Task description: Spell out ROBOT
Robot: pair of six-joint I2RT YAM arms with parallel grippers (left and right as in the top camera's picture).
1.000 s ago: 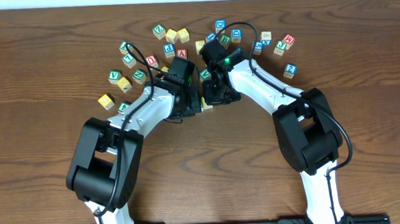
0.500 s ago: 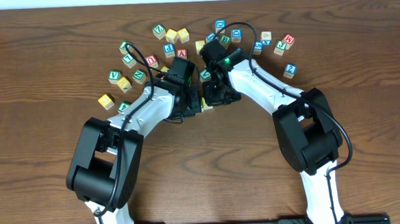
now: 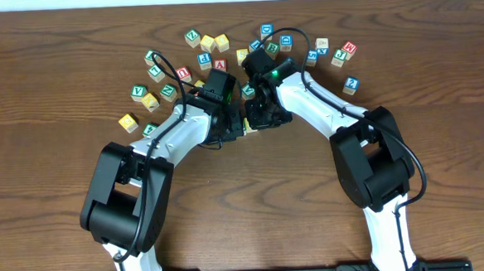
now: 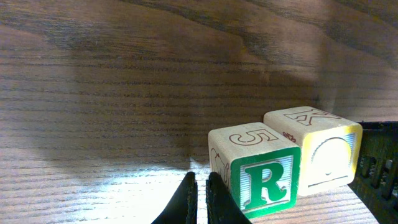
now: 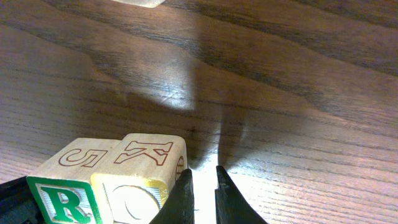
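We see the green-framed R cube (image 4: 264, 183) touching the yellow-faced cube (image 4: 326, 158), side by side on the desk (image 4: 124, 93). Our left hand (image 4: 200, 182) is closed and empty just beside the R. Our right hand (image 5: 203, 177), likewise closed and empty, sits beside the yellow one.

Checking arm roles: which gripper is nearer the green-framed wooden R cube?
Left. Left gripper sits beside the green-framed wooden R cube; right gripper is past the adjoining yellow-faced wooden cube.
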